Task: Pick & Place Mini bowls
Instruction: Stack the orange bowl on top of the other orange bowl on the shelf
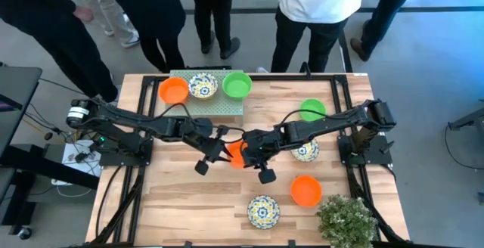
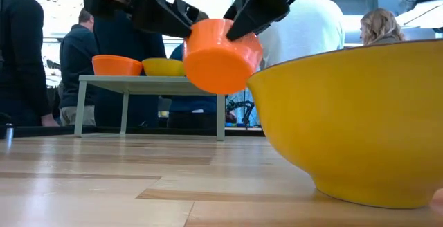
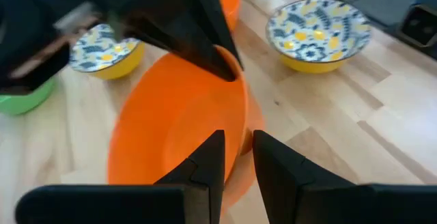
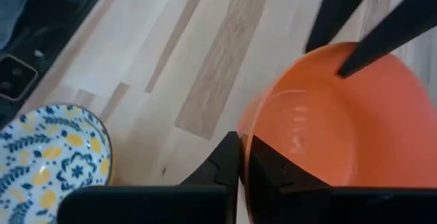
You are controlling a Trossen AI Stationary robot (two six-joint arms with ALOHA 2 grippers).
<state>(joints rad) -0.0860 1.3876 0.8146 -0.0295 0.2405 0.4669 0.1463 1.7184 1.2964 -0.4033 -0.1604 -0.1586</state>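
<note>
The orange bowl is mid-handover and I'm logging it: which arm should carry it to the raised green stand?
Probably left. The right gripper pinches the orange bowl's rim above the table, the left is closing on it. The stand, holding three bowls, lies on the left arm's side.

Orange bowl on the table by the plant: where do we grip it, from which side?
Probably the rim, from straight above: the orange bowl sits upright, mouth up, so one finger goes inside the thin wall. Take the arc away from the plant. Right tool clamps the raised bowl, left tool is closing on it.
</note>
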